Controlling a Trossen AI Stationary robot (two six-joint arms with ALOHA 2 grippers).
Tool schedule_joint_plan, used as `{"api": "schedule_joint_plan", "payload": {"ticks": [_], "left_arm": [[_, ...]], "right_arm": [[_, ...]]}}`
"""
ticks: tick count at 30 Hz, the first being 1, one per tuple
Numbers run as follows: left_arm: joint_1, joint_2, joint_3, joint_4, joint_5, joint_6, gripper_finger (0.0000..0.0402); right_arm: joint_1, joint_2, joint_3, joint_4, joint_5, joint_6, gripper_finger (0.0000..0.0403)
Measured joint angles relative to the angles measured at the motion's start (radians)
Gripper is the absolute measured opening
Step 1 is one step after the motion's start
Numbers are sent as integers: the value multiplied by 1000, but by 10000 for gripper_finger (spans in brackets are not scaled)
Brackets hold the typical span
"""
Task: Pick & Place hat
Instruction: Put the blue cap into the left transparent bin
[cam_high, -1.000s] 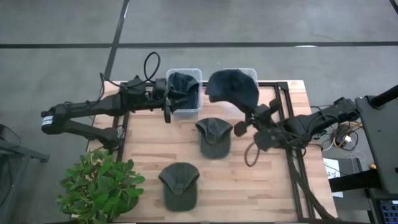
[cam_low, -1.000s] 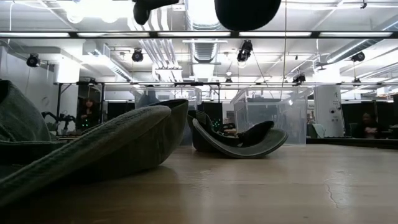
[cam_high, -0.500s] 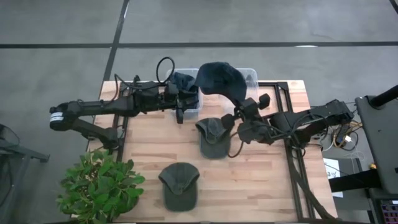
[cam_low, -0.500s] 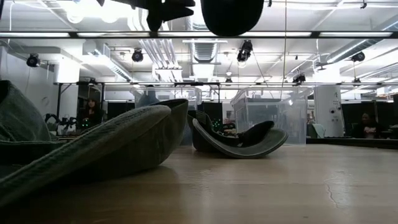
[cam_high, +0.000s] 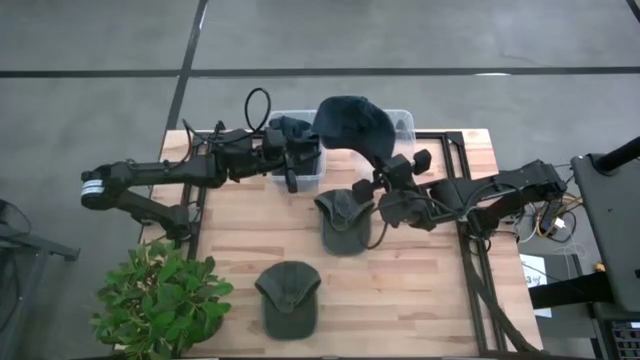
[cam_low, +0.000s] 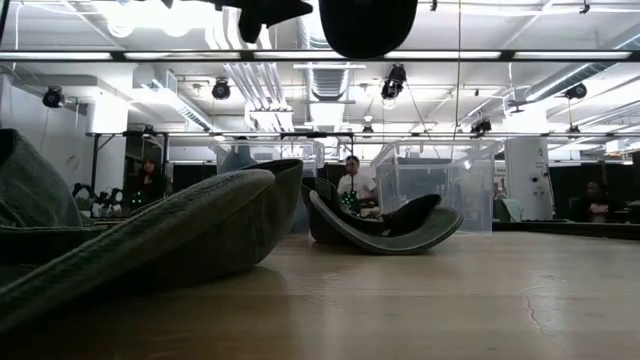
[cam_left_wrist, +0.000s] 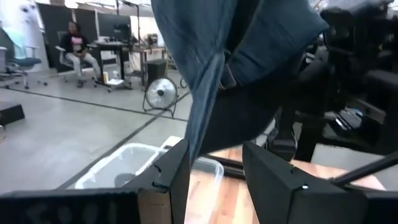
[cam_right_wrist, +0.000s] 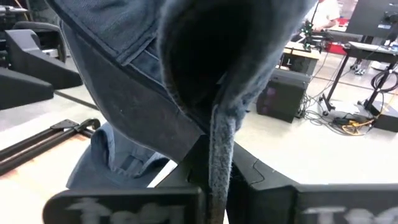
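Blue hat (cam_high: 352, 122) held aloft above the back of the table (cam_high: 420, 290), over the two clear bins (cam_high: 305, 180), pinched by its edge in the right gripper (cam_high: 385, 178), fingers fully closed on the fabric. Right wrist view: rim of the blue hat (cam_right_wrist: 217, 149) clamped between the pads, crown hanging open ahead. Left gripper (cam_high: 292, 168) poised at the near wall of the left bin, fingers parted roughly halfway, nothing visibly gripped; left wrist view: blue hat (cam_left_wrist: 249, 56) dangling just ahead of the parted fingers (cam_left_wrist: 174, 171), not clamped between them.

Progress, as a judgement: one dark hat (cam_high: 290, 135) already lying in the left bin. Blue hat picked but not yet placed, so about midway through its own move. Two green hats left on the table, one in the middle (cam_high: 344, 220) just beside the right gripper, one nearer the front edge (cam_high: 288, 295). Remaining: lowering and releasing the blue hat into a bin, then fetching both green ones. Potted plant (cam_high: 160, 300) off the front left corner, uninvolved.
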Motion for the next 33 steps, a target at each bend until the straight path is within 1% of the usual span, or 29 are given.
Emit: {"api": "schedule_joint_plan", "payload": {"ticks": [6,10,12,19,21,26,29,31,33], "left_arm": [[1,4,0,10,-44,10,140],[1,18,0,19,-49,10,140],[1,26,0,20,-60,11,140],[1,42,0,37,-97,24,140],[1,42,0,49,-116,25,140],[1,37,7,54,-142,31,137],[1,36,11,55,-141,25,113],[0,36,11,53,-140,16,78],[0,36,11,47,-135,15,32]], "right_arm": [[-6,19,1,32,0,0,12],[-5,34,1,63,0,-9,12],[-5,41,1,93,-3,-45,12],[-6,63,0,297,-81,-251,12],[-7,66,0,319,-105,-266,13],[-8,73,1,319,-121,-275,13],[-8,74,5,320,-128,-276,13],[-8,73,5,317,-140,-277,13],[-8,70,4,315,-158,-285,13]]}}
